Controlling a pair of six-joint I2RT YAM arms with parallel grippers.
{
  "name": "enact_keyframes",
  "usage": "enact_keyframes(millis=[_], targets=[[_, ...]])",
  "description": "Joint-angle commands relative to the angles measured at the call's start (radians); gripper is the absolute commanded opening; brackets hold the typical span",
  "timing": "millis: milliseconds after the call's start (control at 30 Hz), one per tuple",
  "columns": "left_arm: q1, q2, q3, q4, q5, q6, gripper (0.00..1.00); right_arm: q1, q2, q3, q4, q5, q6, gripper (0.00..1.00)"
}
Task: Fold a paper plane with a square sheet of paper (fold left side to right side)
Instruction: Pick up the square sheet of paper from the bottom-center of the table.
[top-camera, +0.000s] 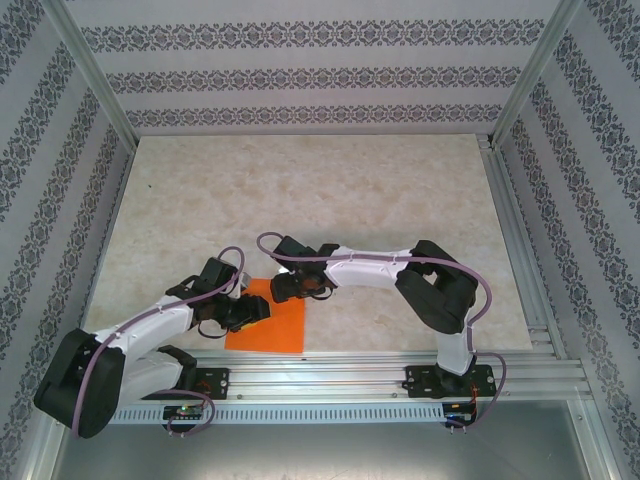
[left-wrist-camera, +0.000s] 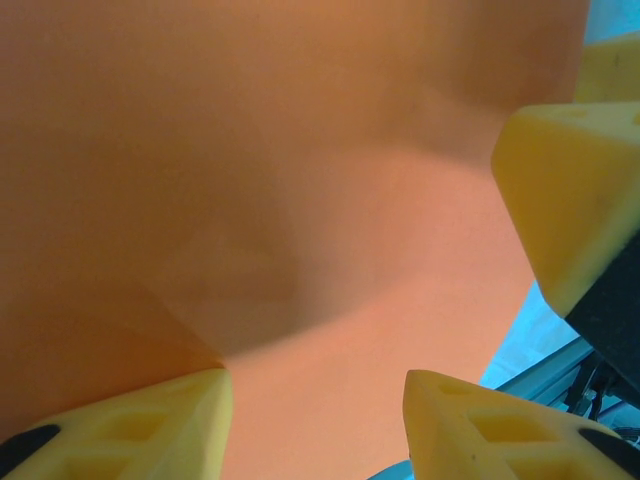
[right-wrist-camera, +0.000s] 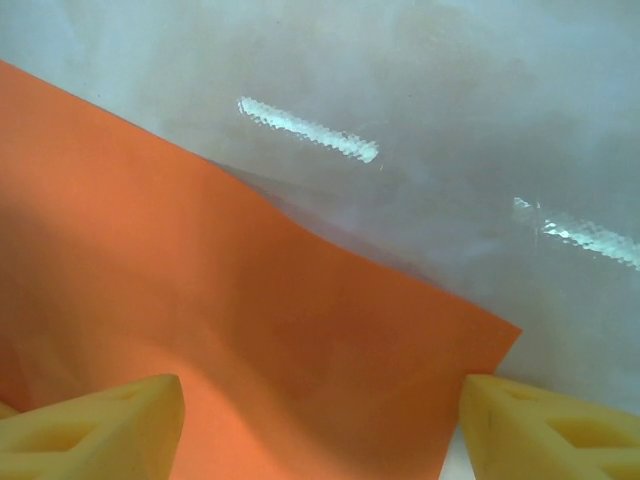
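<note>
Left fingers (left-wrist-camera: 140, 430) and right fingers (right-wrist-camera: 100, 425) stand open over the paper (top-camera: 268, 322), gripping nothing. It bulges off the counter (top-camera: 300, 190), so an uneven pinch could crumple it or skew the fold.

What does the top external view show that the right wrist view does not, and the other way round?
Top external view, not the right wrist: both arms from base to tip, the left gripper over the left part of the square sheet of paper, the sheet's place near the table's near edge, and the patterned walls.

Right wrist view, not the top: from close, the sheet's edge looks slightly wavy, one corner is sharp, and light glints on the table.

Both: the orange sheet on the table, with the right gripper open at its far edge.
</note>
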Motion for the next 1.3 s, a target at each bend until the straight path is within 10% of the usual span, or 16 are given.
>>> enact_keyframes(millis=[0,633,1000,1267], targets=[[-0.017,0.027,-0.019,0.042,-0.049,0.010,0.48,0.001,0.027,0.013,0.031,-0.026,0.019,0.72],[-0.017,0.058,0.057,0.056,-0.030,0.036,0.48,-0.096,-0.127,-0.156,0.245,-0.122,0.007,0.24],[0.095,-0.043,0.431,-0.226,-0.062,0.238,0.66,-0.233,-0.339,-0.320,0.358,-0.253,-0.060,0.18],[0.228,-0.004,0.495,-0.102,0.112,0.290,0.76,-0.429,-0.653,-0.389,0.255,-0.440,-0.166,0.18]])
